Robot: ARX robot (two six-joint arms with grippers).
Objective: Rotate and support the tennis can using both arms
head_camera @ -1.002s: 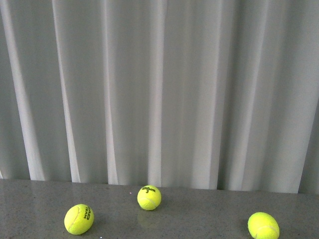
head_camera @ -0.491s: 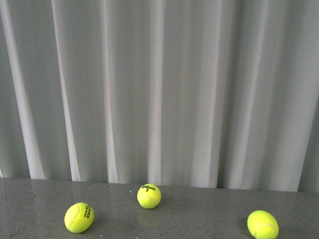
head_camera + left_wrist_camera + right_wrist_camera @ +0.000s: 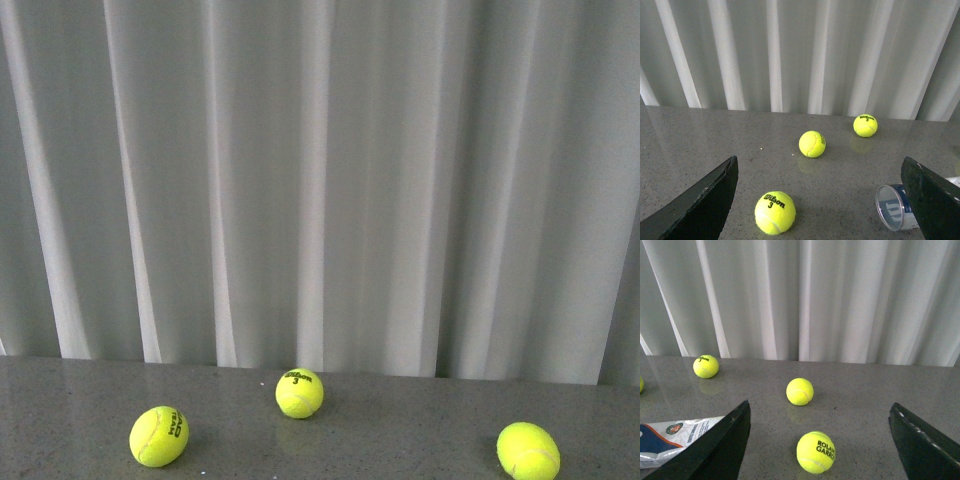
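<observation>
Tennis can (image 3: 895, 214), clear white-labelled tube, lies on its side between left gripper (image 3: 819, 158) and right gripper (image 3: 819, 404), both spread wide, empty

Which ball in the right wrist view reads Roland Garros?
The nearest ball; the middle ball shows no print, the far ball only a small dark mark.

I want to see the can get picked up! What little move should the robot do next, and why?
Probably shift the left gripper over to the tennis can. It lies on its side on the table, untouched, outside the spread fingers. The right gripper is open and empty too.
</observation>
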